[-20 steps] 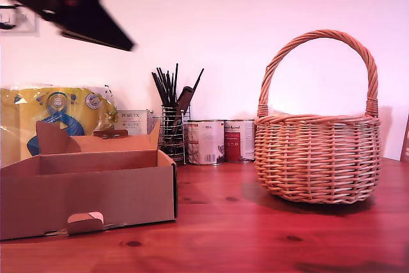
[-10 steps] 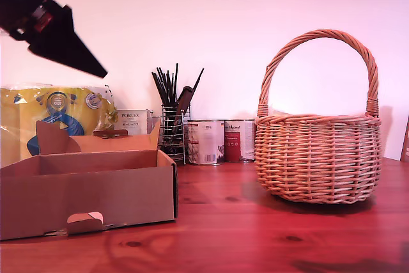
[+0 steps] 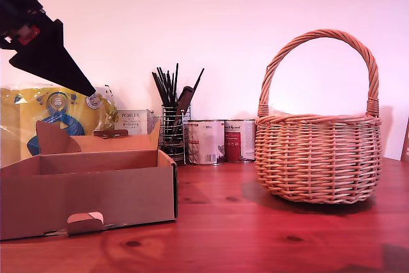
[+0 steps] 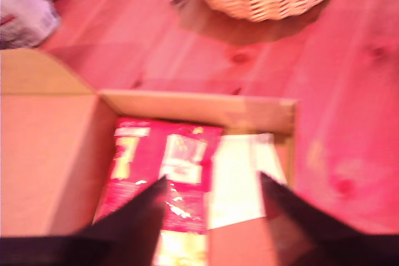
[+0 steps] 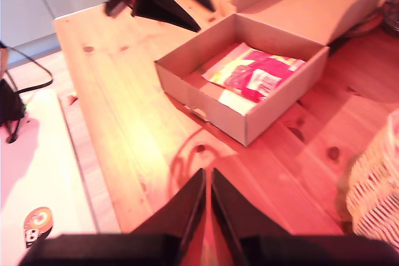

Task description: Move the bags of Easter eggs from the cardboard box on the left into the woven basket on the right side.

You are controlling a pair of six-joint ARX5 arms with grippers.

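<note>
First wrist view: red-and-white bag (image 4: 168,179) lies flat in cardboard box (image 4: 56,154).

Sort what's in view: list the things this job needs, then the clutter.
Job: red-and-white bag, pale bag, cardboard box, woven basket, my first gripper.
Clutter: yellow plastic pack, Porlex carton, wire utensil holder, two tins.
</note>
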